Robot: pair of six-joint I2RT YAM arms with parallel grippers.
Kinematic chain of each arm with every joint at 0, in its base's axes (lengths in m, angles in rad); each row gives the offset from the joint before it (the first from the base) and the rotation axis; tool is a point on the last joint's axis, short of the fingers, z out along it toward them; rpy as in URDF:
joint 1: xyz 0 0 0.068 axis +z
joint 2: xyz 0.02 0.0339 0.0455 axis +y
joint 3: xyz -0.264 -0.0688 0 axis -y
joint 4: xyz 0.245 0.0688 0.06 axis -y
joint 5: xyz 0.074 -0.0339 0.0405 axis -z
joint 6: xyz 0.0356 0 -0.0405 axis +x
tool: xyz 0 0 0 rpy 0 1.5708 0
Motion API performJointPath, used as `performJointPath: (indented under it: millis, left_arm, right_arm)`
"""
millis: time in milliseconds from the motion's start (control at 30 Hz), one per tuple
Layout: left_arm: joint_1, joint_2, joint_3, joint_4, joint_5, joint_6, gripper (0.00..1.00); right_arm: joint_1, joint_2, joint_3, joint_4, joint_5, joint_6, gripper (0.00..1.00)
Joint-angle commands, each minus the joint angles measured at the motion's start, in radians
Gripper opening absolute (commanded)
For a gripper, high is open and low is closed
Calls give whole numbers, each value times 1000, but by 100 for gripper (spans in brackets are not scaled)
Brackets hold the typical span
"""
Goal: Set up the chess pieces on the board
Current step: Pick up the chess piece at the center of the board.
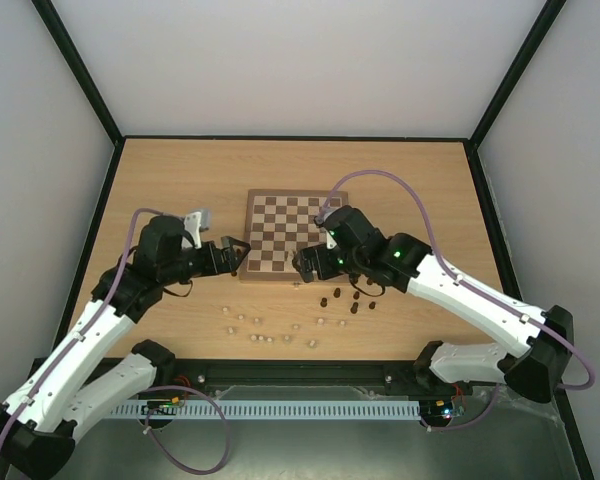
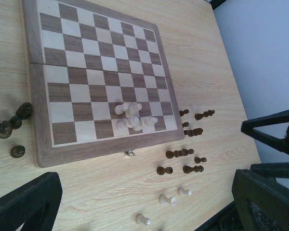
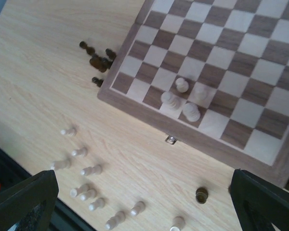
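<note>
Both arms at the near edge of the board (image 1: 295,232), jaws apart, nothing held
Board lies in the middle of the table (image 1: 180,190); the left gripper (image 1: 238,258) sits at its near-left corner, fingers spread wide and empty; the right gripper (image 1: 305,265) hangs over its near edge, fingers likewise wide and empty. 4 pale chess pieces (image 3: 183,98) bunched on the near rows, just behind the small metal latch (image 3: 171,139). A dark cluster (image 3: 98,60) stands on the table just beside the board's left edge, by the near corner. More dark ones (image 1: 350,298) loose near-right of the board; pale ones (image 1: 270,328) scattered nearer the arm bases
</note>
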Motion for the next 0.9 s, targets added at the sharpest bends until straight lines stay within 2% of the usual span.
performJointPath:
  millis: [0, 133, 267, 467, 533, 633, 767, 867]
  left_arm:
    - [2, -17, -60, 29, -11, -22, 99]
    - [2, 48, -119, 91, -32, -41, 99]
    - [2, 112, -101, 72, -45, -12, 99]
    - [2, 64, -120, 26, -79, 2, 100]
    - [-4, 41, -139, 18, -81, -9, 100]
    - [-15, 6, -132, 19, -80, -31, 100]
    - [-15, -14, -118, 8, -101, -25, 100]
    - [-16, -27, -116, 12, -107, -26, 100]
  right_arm:
    - [-5, -65, -26, 21, 124, -5, 99]
    - [-4, -93, -86, 79, 149, -27, 99]
    - [-4, -15, -89, 48, 136, -50, 99]
    - [-4, 96, -98, 8, 96, -57, 99]
    - [-3, 96, -115, 10, 83, -48, 96]
    - [-1, 87, -125, -16, 102, -22, 82]
    - [12, 69, -130, -67, 123, 23, 50]
    - [46, 70, -149, -83, 110, 51, 39]
